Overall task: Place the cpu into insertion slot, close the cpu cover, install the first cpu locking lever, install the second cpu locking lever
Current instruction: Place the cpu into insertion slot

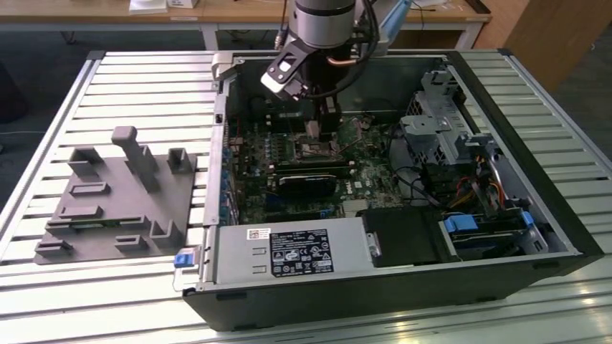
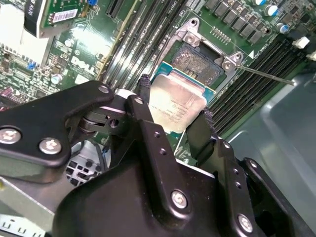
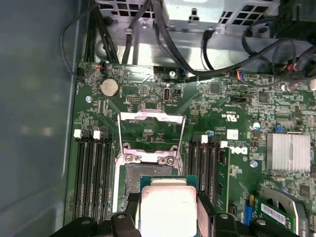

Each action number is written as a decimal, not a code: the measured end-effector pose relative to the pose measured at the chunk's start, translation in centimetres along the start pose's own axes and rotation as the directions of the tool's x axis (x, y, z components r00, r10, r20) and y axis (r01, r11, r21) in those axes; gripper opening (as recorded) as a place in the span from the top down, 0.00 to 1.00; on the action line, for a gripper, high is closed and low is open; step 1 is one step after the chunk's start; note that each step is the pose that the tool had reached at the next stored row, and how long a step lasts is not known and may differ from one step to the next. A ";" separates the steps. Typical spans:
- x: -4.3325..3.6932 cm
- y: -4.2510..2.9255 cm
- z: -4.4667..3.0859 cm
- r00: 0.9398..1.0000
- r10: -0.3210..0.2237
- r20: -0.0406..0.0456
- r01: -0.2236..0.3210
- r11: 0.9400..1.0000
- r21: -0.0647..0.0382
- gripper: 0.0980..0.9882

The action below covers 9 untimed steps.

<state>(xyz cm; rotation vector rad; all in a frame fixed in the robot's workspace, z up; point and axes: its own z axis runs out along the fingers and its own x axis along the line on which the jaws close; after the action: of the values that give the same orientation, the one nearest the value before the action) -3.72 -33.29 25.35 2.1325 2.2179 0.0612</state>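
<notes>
The gripper (image 2: 176, 98) clamps the cpu (image 2: 180, 106) just over the bare slot (image 2: 197, 61). The cover (image 3: 150, 116) stands open, so seating, closing and locking all remain, I'd say.

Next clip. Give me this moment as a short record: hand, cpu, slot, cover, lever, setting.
hand: shut on the cpu, gripping two opposite edges
cpu: metal top up, held over the insertion slot, not seated
insertion slot: pin field partly bare beside the chip
cpu cover: swung open, off the slot
lever: one thin metal rod reaches from the slot's corner out over the memory slots
setting: open computer case on a slatted table; grey fixture at the exterior view's left
</notes>
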 end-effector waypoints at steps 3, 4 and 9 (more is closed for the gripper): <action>0.10 -0.02 0.24 1.000 -0.001 0.001 0.001 1.000 0.000 0.50; 0.15 -0.02 0.32 1.000 -0.001 0.001 0.001 1.000 0.000 0.50; 0.34 -0.04 0.79 1.000 -0.001 0.001 0.001 1.000 0.000 0.50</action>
<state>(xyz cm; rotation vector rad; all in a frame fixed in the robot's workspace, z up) -3.72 -32.96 24.55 2.1303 2.2186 0.0597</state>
